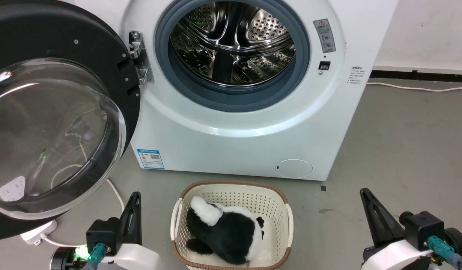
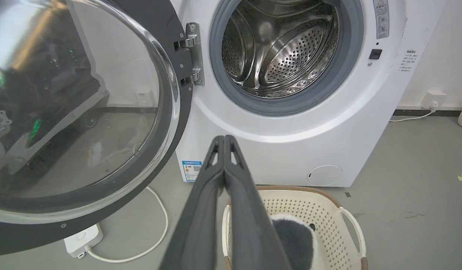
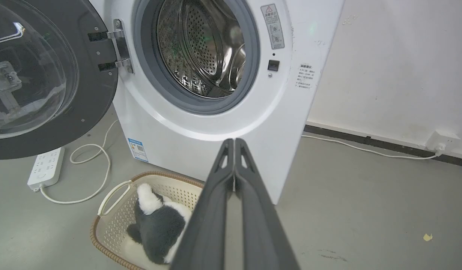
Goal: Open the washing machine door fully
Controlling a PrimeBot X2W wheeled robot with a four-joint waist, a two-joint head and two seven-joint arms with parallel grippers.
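I'm looking at a grey concrete floor [image 1: 403,142] below a white wall [image 3: 384,56], where a white front-loading washing machine [image 1: 234,138] stands. The big round glossy black washing machine door [image 1: 65,41], with its bulging clear glass bowl, hangs swung wide on a metal hinge [image 1: 139,56], left of the steel drum [image 1: 234,41]. My left gripper [image 2: 224,138] and right gripper [image 3: 234,140] hover near me, jaws pressed together on nothing, flanking a cream perforated plastic basket [image 1: 279,210] that holds a black-and-white plush toy [image 1: 223,232].
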